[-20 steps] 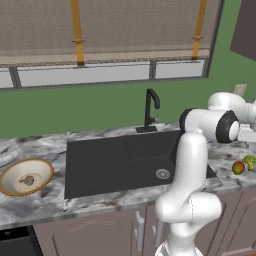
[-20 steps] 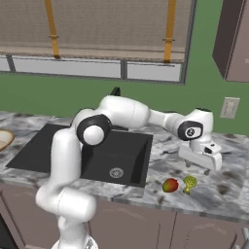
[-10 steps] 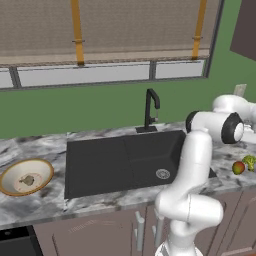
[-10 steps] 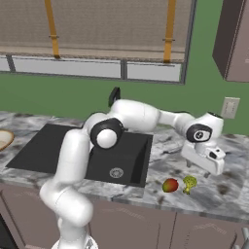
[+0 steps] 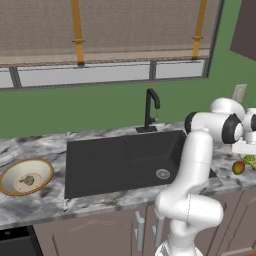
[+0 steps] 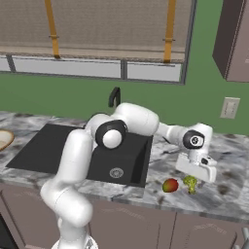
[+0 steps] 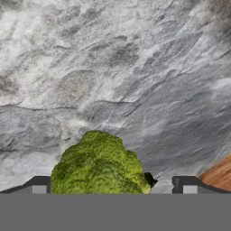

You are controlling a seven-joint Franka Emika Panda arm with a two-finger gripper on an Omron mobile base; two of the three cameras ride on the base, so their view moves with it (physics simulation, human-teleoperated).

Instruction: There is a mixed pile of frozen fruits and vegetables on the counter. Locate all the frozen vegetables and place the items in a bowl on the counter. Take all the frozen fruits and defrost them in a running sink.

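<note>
Standing upright: broccoli (image 7: 100, 164), crown up.

Counter (image 6: 228, 187): grey-white veined marble; sink (image 5: 120, 160) matte black w/ black faucet (image 5: 151, 107). Broccoli (image 7: 99, 164) mossy green, fruit (image 6: 169, 185) red-orange w/ green patch. Bowl (image 5: 25, 176): tan rim, cream inside.

On the tabletop (image 6: 228, 194), the broccoli (image 6: 190, 182) lies just right of the fruit (image 6: 169, 185); the sink (image 6: 87, 153) sits left, the bowl (image 5: 26, 176) far left.
</note>
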